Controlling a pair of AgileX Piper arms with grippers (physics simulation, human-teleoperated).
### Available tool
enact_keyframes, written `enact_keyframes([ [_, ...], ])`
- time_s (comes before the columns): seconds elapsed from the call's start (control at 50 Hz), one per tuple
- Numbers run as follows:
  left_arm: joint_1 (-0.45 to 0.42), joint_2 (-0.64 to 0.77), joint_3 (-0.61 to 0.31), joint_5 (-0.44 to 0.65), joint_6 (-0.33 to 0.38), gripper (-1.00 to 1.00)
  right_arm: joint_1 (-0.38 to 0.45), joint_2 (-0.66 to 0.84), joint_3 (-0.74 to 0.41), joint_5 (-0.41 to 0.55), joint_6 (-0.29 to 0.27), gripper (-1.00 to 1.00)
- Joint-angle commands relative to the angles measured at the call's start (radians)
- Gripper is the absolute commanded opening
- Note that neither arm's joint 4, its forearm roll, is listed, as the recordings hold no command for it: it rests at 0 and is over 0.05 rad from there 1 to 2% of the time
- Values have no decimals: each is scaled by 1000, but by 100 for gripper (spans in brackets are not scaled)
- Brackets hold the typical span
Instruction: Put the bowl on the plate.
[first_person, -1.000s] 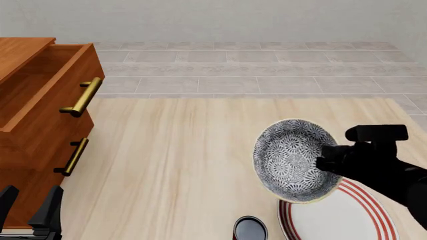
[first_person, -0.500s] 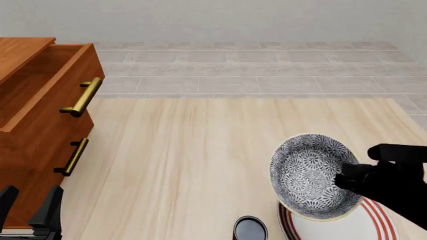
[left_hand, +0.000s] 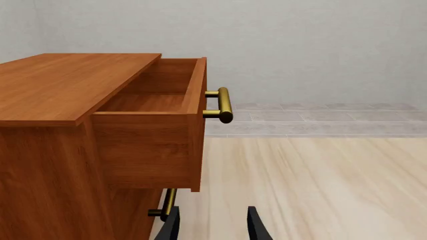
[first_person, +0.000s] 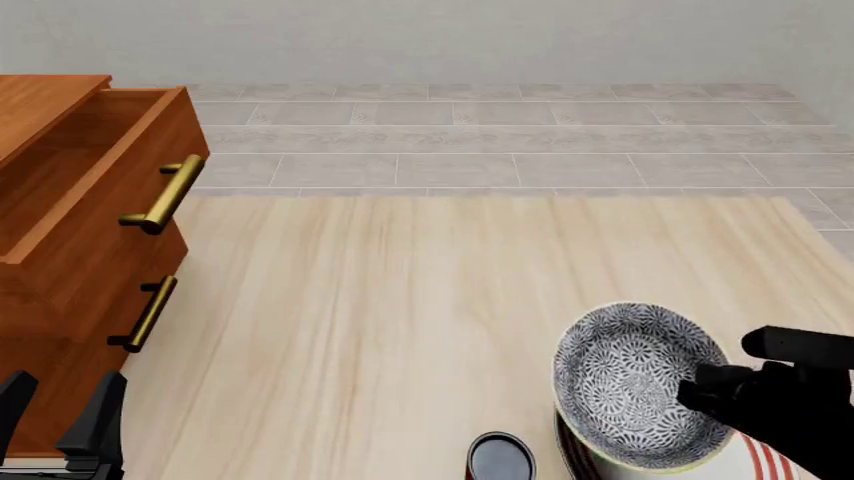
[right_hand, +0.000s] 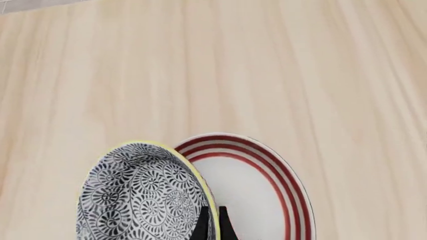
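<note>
The grey-and-white floral bowl hangs tilted over the plate, whose red-ringed rim peeks out at the front right corner. My right gripper is shut on the bowl's right rim. In the right wrist view the bowl is held at its rim by the right gripper, and the plate lies just beyond it on the table. My left gripper stands open at the front left by the cabinet; its fingers hold nothing.
A wooden cabinet with its top drawer pulled out and brass handles fills the left side. A small dark glossy cup sits at the front edge, just left of the plate.
My right gripper has carried the bowl toward me and down, from behind the plate to over it. The left arm has stayed put.
</note>
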Motion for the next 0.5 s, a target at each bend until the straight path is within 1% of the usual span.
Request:
enact_keyframes([
  [0.02, 0, 0, 0, 0, 0, 100, -35, 7, 38, -27, 0, -100],
  [0.12, 0, 0, 0, 0, 0, 100, -53, 17, 56, -39, -7, -100],
  [0.26, 0, 0, 0, 0, 0, 100, -69, 13, 67, -32, -15, -100],
  [0.5, 0, 0, 0, 0, 0, 100, -77, 62, 90, -85, -12, -100],
])
